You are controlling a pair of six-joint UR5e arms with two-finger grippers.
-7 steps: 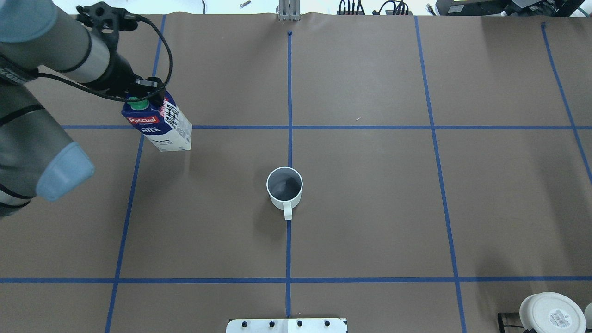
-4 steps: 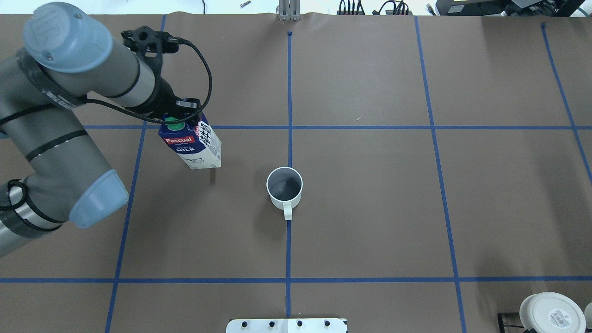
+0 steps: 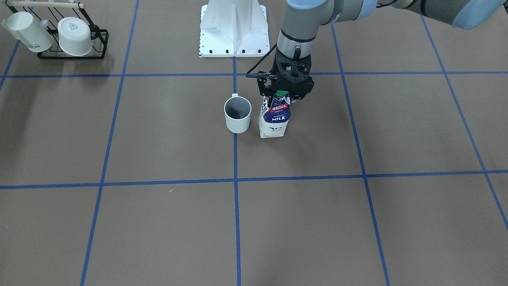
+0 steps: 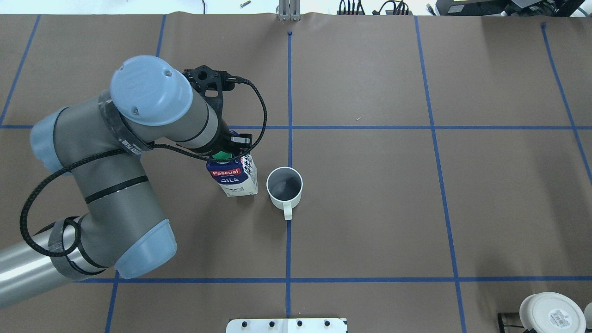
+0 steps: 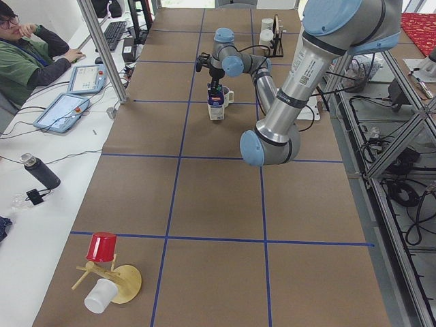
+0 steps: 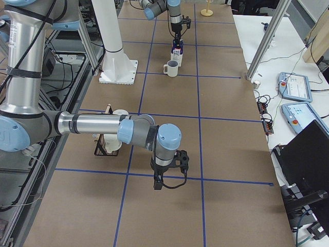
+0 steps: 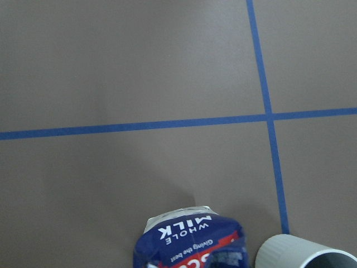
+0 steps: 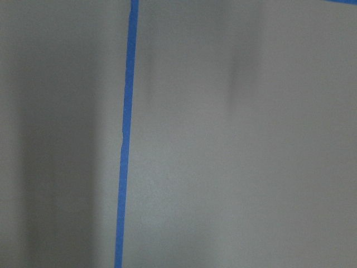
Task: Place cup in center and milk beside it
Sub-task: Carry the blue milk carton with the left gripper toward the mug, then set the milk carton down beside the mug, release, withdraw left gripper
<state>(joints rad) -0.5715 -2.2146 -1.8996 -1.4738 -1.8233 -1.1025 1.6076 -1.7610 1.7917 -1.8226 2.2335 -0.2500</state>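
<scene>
The left gripper (image 3: pixel 282 93) pinches the milk (image 4: pixel 233 179) at its top, by the cap. The carton is upright, just left of the cup (image 4: pixel 284 187) and not touching it. It is tall, with soft walls, and probably heavy, so held from the top it may swing. The right gripper (image 6: pixel 169 172) is far from the cup, and I cannot tell its opening.

I see a dark-blue and white milk carton (image 4: pixel 232 179) with a red band and green cap, a white cup (image 4: pixel 284 187) grey inside, and a brown table (image 4: pixel 370 212) gridded in blue tape.
</scene>
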